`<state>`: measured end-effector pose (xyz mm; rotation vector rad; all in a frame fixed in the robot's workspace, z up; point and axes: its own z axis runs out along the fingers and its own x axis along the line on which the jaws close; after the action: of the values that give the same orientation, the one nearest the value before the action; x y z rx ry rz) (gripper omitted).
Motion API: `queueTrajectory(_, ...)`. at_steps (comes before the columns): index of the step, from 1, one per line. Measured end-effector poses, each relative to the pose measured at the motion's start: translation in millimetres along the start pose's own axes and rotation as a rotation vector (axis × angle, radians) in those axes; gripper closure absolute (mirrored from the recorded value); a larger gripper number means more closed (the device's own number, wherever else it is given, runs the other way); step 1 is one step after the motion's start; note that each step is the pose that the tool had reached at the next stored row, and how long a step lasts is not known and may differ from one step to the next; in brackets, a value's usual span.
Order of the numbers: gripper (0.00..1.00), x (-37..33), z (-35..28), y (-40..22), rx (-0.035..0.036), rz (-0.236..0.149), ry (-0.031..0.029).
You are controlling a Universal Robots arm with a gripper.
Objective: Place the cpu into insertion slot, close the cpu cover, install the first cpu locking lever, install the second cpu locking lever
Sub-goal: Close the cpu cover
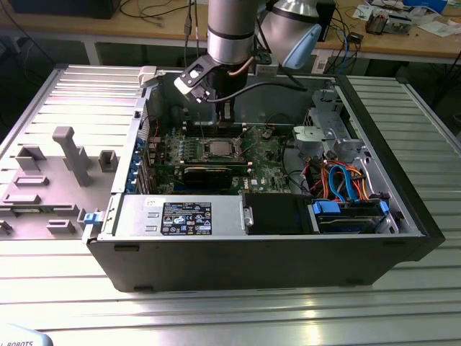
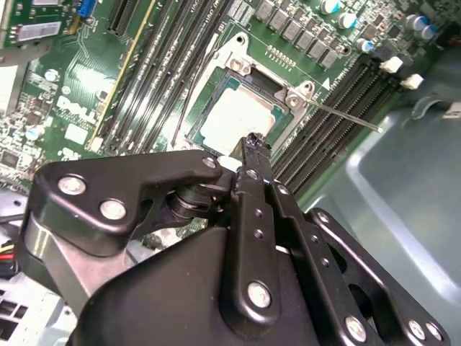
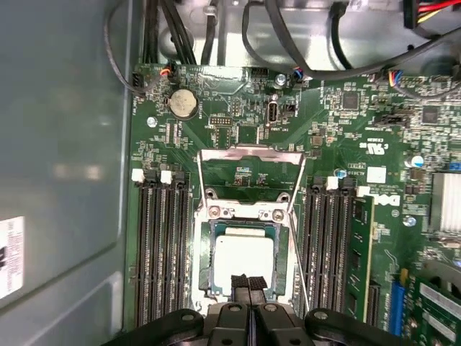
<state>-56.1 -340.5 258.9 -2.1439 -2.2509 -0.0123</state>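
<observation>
cpu [image 1: 218, 149] in insertion slot [image 3: 204, 249], approx 6 o'clock from gripper [image 1: 225, 121] in exterior view; jaws pressed together, cpu cover [image 3: 250, 153] open.

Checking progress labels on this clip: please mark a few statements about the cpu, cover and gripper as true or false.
1. The cpu lies in the slot. True.
2. The cover is shut over it. False: it is swung open, off the cpu.
3. The gripper is above the cpu's edge. True.
4. Its jaws are spread wide. False: they are together.
5. Memory slots flank the slot. True.
</observation>
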Motion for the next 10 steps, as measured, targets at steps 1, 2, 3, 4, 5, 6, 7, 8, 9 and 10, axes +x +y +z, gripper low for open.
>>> queueTrajectory(1, 0.89, 0.1, -4.1, -0.1, 0.0, 0.0, -0.0004)
queueTrajectory(2, 0.89, 0.2, -7.4, -0.1, 0.0002, 0.0, -0.0013)
queueTrajectory(3, 0.89, 0.2, -9.2, -0.1, 0.0001, 0.0, -0.0019)
queueTrajectory(4, 0.89, 0.3, -12.0, -0.2, 0.0001, 0.0, -0.0031)
queueTrajectory(5, 0.89, 0.4, -14.0, -0.2, 0.0002, 0.0, -0.0044)
queueTrajectory(6, 0.89, 0.4, -15.6, -0.3, 0.0003, 0.0, -0.0049)
queueTrajectory(7, 0.89, 0.5, -17.2, -0.3, 0.0003, -0.001, -0.0051)
queueTrajectory(8, 0.89, 0.5, -18.4, -0.3, 0.0003, -0.001, -0.0054)
queueTrajectory(9, 0.89, 0.6, -18.7, -0.3, 0.0003, -0.005, -0.0056)
queueTrajectory(10, 0.89, 0.5, -18.8, -0.3, 0.0005, -0.014, -0.0059)
